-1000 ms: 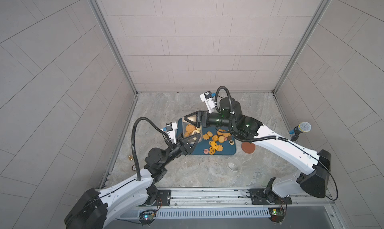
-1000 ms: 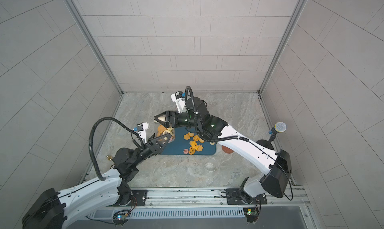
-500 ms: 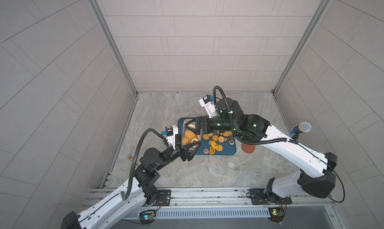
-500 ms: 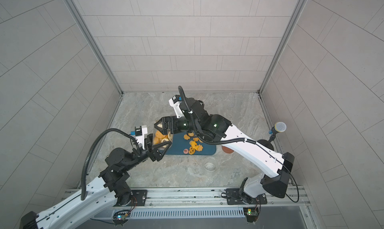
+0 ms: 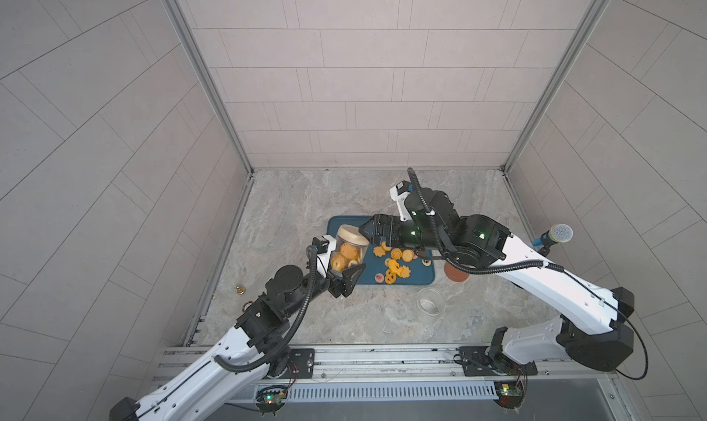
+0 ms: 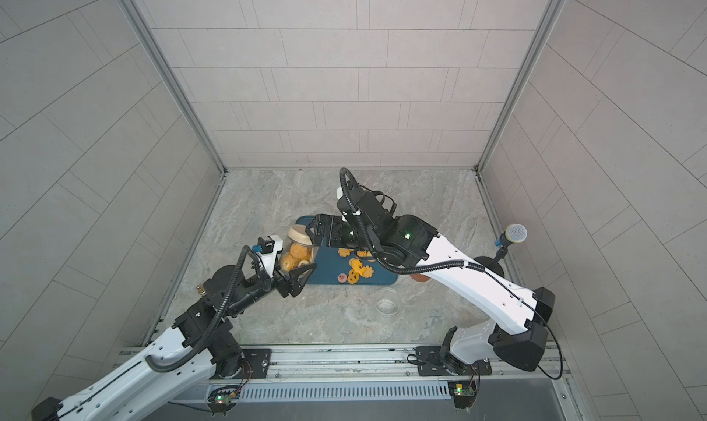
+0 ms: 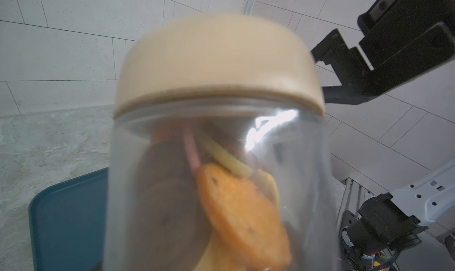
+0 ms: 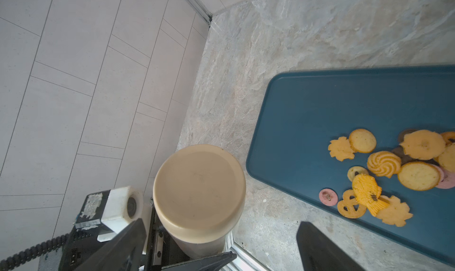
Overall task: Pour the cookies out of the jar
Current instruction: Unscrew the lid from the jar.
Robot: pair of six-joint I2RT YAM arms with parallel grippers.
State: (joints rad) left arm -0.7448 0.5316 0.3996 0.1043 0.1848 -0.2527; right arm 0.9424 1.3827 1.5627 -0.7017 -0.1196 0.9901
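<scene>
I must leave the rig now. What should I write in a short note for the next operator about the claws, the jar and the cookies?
Left claw: shut on the clear jar, which it holds lifted by the edge of the blue tray.
Right claw: open, close to the jar's beige lid, not gripping it.
Cookies: some lie loose on the tray; the rest are inside the held jar, lid on.
Done: jar picked up. A second glass jar stands empty on the table near a brown disc.
Left: take the lid off, then tip the jar over the tray.
</scene>
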